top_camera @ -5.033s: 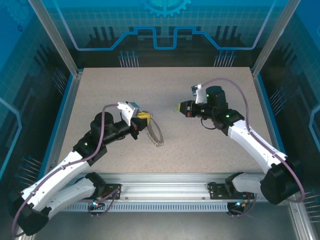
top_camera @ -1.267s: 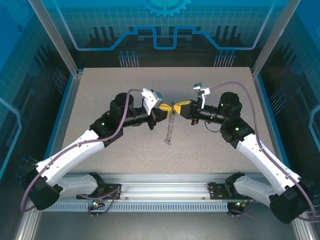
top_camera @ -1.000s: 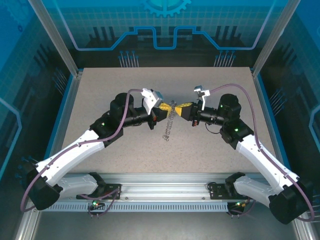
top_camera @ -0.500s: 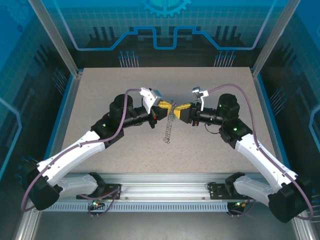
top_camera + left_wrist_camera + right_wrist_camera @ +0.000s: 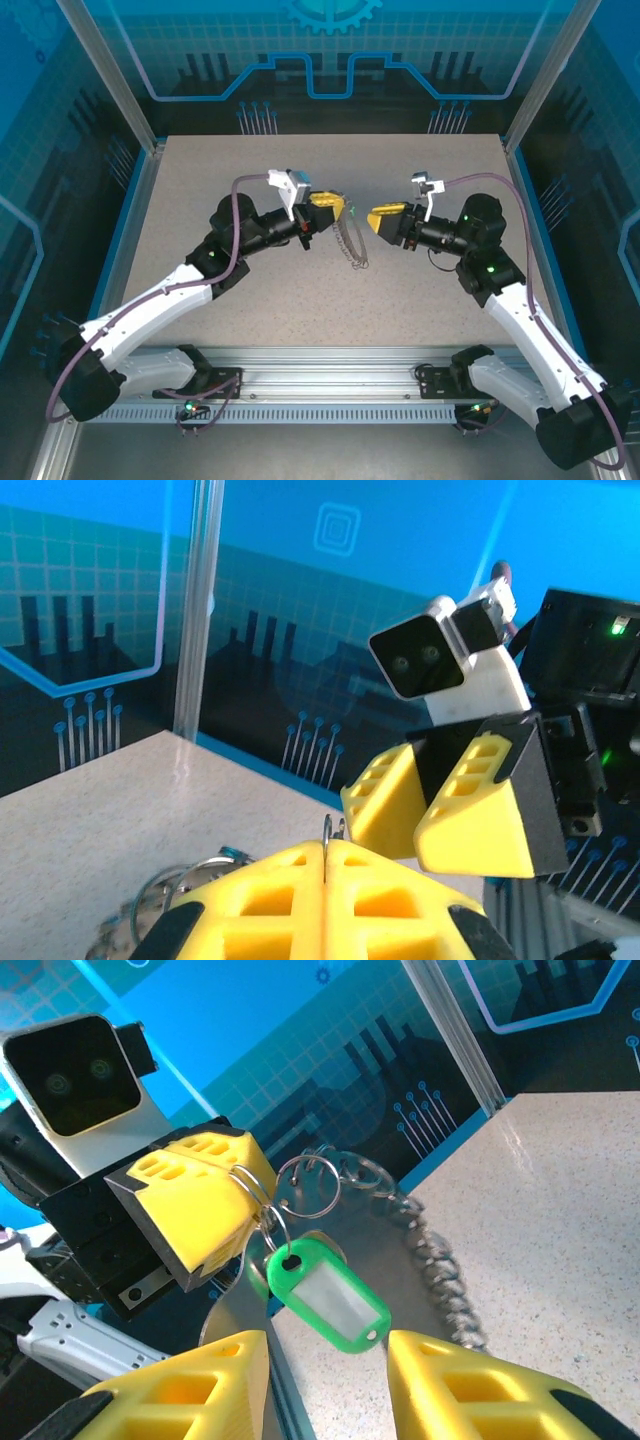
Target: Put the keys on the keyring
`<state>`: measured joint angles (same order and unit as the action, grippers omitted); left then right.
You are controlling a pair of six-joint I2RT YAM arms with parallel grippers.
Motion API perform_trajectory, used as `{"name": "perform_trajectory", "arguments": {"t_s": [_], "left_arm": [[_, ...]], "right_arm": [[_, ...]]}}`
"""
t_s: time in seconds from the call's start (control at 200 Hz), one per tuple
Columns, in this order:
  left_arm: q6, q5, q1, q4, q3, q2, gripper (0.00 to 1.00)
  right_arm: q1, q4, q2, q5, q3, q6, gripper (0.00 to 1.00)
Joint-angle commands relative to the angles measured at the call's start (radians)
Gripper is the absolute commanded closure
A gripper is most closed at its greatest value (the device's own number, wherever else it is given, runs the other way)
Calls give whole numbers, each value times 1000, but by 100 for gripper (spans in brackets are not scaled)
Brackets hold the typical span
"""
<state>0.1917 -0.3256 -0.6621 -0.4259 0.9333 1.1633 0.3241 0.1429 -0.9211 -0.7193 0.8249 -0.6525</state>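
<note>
My left gripper (image 5: pixel 336 203) is held above the table's middle, shut on a thin silvery ring of the keyring (image 5: pixel 303 1182). Its pressed-together yellow fingertips (image 5: pixel 300 865) show the wire ring edge between them. From that ring hangs the key (image 5: pixel 325 1295), a bright green plastic tag with a pale centre, swinging free in the air. The keyring's silvery chain (image 5: pixel 350 246) dangles down toward the table (image 5: pixel 250 290). My right gripper (image 5: pixel 373 218) faces the left one from a short distance to the right. It is open, with its fingers (image 5: pixel 470 1385) on either side below the key, not touching it.
The left arm's camera housing (image 5: pixel 75 1070) sits just above its yellow fingers. Blue glass walls and aluminium posts (image 5: pixel 120 90) enclose the speckled table on three sides. A metal rail (image 5: pixel 330 365) carrying both arm bases runs along the near edge.
The right gripper opened, let go and drew back to the right. The key now hangs from the ring in the left gripper, and the chain has swung.
</note>
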Motion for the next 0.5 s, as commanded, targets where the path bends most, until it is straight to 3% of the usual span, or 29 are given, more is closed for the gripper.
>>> {"name": "perform_trajectory", "arguments": {"t_s": [0.0, 0.255, 0.495], "left_arm": [[136, -97, 36, -196, -13, 23, 100], [219, -167, 55, -258, 3, 66, 100], [286, -195, 65, -314, 16, 105, 100]], "right_arm": [[-10, 76, 5, 26, 37, -52, 61], [-1, 221, -47, 20, 49, -104, 51], [32, 294, -95, 22, 88, -115, 52]]}}
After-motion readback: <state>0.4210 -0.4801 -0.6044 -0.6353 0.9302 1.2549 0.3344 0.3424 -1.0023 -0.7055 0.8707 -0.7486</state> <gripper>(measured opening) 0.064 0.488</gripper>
